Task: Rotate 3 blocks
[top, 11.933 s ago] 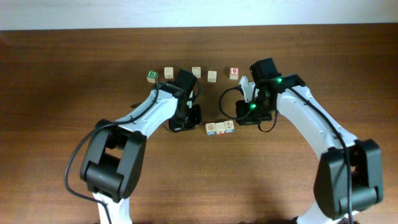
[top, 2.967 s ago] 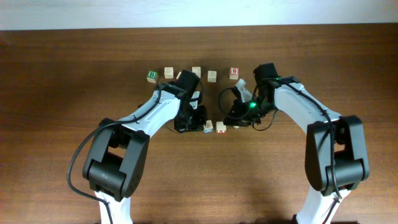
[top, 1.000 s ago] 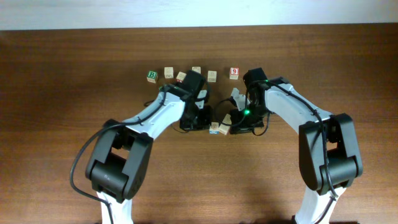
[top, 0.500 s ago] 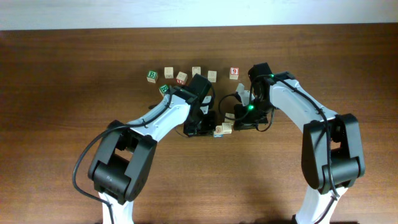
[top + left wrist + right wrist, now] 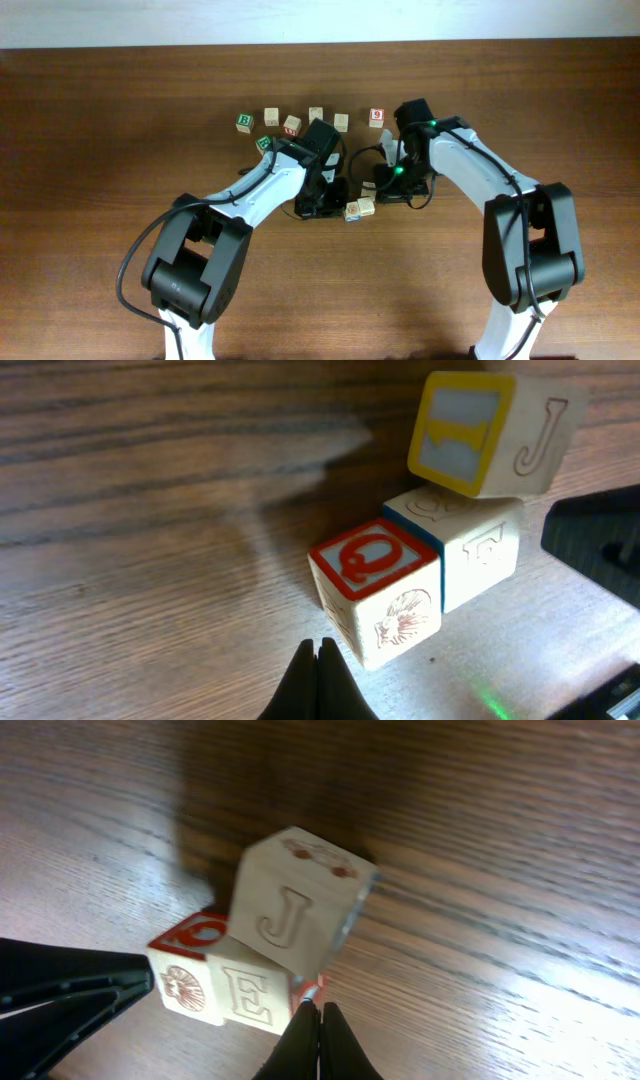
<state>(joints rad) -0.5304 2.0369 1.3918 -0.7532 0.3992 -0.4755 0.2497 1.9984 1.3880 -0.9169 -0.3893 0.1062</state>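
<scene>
Three blocks huddle between my grippers. In the left wrist view a red-edged Q block (image 5: 375, 590) touches a blue-edged E block (image 5: 470, 550), and a tilted J block (image 5: 490, 435) with a yellow-framed face leans on the E block. My left gripper (image 5: 320, 650) is shut and empty, just short of the Q block. In the right wrist view the J block (image 5: 295, 900) is tipped over the E block (image 5: 250, 990). My right gripper (image 5: 320, 1010) is shut, its tip at the E block's lower corner. Overhead, the cluster (image 5: 359, 208) lies between the left gripper (image 5: 338, 206) and the right gripper (image 5: 380, 196).
A loose row of other cubes lies behind the arms: a green B cube (image 5: 244, 122), a second green B cube (image 5: 264, 143), plain cubes (image 5: 271, 117) (image 5: 341, 122) and a red 9 cube (image 5: 376, 117). The left gripper's black fingers (image 5: 70, 985) enter the right wrist view.
Both arms have closed in on the three blocks. The straight row has been pushed into a turned, bunched cluster. In the last half second the cluster barely shifts.
</scene>
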